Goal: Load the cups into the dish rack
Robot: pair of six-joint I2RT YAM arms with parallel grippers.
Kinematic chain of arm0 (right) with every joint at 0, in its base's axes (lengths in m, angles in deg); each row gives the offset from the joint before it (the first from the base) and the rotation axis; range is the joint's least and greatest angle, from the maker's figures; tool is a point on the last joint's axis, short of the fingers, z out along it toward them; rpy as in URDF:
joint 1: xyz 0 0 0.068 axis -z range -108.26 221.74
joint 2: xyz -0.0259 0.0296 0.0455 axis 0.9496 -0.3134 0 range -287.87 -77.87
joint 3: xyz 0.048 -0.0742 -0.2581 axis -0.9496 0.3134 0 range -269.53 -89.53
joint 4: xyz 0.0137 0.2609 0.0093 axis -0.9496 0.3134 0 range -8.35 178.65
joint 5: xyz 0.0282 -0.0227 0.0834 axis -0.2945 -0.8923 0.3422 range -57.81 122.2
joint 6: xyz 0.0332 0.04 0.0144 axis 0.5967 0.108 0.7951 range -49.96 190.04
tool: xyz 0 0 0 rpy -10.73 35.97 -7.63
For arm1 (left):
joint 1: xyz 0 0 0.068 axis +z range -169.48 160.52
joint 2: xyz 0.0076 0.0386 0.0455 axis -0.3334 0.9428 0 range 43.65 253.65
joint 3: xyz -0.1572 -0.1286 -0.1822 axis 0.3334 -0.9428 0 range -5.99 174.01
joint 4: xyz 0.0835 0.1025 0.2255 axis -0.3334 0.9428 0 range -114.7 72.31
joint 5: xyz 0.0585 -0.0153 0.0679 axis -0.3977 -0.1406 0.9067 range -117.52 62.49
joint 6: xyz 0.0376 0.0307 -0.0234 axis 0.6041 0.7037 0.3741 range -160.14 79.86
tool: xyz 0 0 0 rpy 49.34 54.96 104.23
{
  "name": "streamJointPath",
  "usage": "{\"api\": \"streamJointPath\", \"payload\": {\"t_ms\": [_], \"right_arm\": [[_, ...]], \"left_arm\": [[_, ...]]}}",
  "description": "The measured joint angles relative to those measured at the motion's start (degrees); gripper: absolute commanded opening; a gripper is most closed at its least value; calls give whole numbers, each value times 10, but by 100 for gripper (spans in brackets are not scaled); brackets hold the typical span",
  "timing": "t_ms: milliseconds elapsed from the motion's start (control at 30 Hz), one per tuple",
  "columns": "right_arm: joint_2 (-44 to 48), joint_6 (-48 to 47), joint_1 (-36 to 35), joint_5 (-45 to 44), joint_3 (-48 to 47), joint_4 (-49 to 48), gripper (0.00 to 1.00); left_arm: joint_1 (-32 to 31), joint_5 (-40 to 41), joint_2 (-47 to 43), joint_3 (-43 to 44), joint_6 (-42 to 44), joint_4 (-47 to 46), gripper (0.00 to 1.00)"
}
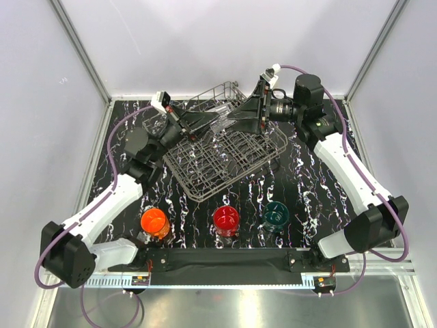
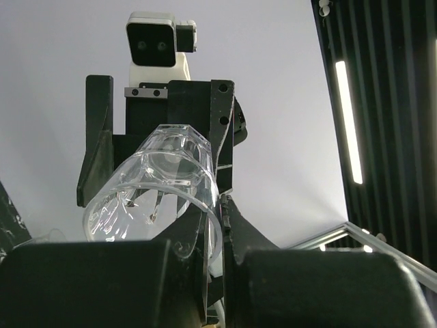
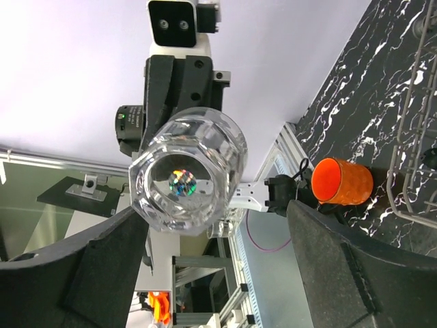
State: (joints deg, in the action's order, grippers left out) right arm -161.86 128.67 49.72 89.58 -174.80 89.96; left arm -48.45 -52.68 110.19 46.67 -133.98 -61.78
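Note:
My left gripper (image 1: pixel 210 121) is shut on the rim wall of a clear cup (image 1: pixel 220 123) and holds it on its side above the wire dish rack (image 1: pixel 225 164). In the left wrist view the cup (image 2: pixel 157 184) is pinched at the gripper (image 2: pixel 217 219). My right gripper (image 1: pixel 233 117) faces it, open wide. In the right wrist view the cup's base (image 3: pixel 188 178) sits just ahead of that gripper (image 3: pixel 217 208), near its left finger (image 3: pixel 89 273). Orange (image 1: pixel 154 222), red (image 1: pixel 226 219) and teal (image 1: pixel 276 214) cups stand on the table near the front.
The rack lies skewed on the black marbled table (image 1: pixel 307 184), its far side raised. White walls and aluminium posts close in the sides and back. The orange cup (image 3: pixel 341 181) and a rack edge (image 3: pixel 416 137) show in the right wrist view.

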Motion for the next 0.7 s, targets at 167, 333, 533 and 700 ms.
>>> {"api": "streamJointPath", "payload": {"t_ms": [167, 333, 533, 700], "right_arm": [[0, 11, -3, 2, 0, -7, 82], [0, 17, -8, 2, 0, -14, 72], [-3, 27, -10, 0, 0, -28, 63], [-3, 32, -11, -3, 2, -32, 57]], "left_arm": [[-22, 18, 8, -11, -12, -16, 0], [-36, 27, 7, -26, -19, -24, 0], [-38, 35, 3, -27, -21, -24, 0], [-38, 39, 3, -27, -21, -24, 0]]}}
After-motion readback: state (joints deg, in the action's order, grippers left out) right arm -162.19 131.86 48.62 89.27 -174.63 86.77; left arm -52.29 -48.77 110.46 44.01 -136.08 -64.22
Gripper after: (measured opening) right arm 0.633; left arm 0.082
